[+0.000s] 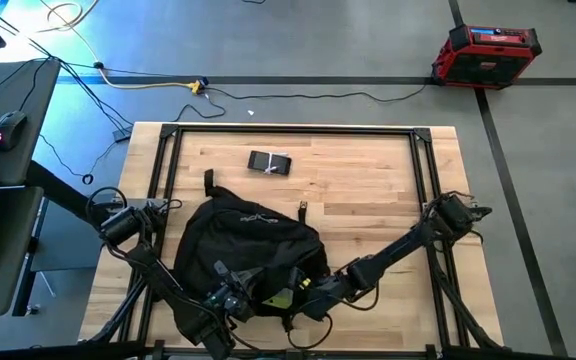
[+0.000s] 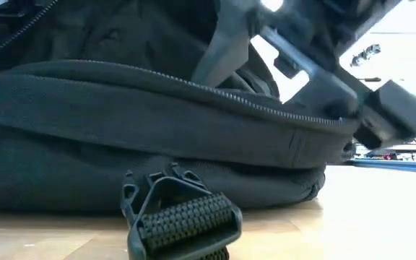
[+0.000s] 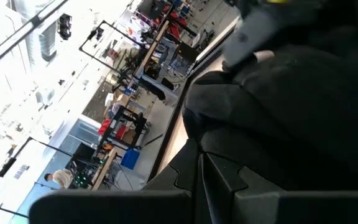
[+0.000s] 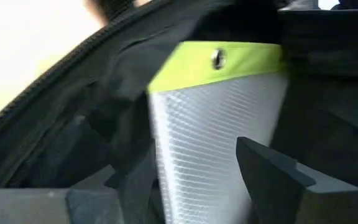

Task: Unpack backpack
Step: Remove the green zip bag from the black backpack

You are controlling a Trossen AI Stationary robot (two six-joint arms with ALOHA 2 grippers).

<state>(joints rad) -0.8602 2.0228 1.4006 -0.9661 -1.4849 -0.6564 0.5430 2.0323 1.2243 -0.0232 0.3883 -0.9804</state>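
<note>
Closest to the low camera: a black plastic strap buckle (image 2: 179,217) lying on the wood table (image 1: 368,200), just in front of the backpack (image 1: 243,240). Backpack sits on the table's near-left part, bulky and rounded, white logo on top, zipper line running across its side in the low view.

Right gripper (image 1: 306,293) is at the backpack's near edge, at the opening. Its wrist view shows the fingers apart, one on each side of a translucent pouch (image 4: 219,130) with neon-yellow trim and a metal snap, pouch sitting inside the open zipper mouth. Cannot tell whether the finger pads touch the pouch. A bit of yellow also shows in the high view beside that gripper.

Left gripper (image 1: 230,300) is also at the near edge of the backpack, just beside the right one, against black fabric. Its wrist view shows dark fingers up against the fabric; cannot tell whether its jaws are apart or together.

Small dark item with a white part (image 1: 269,162) lies on the table's far side, well apart from the backpack.
</note>
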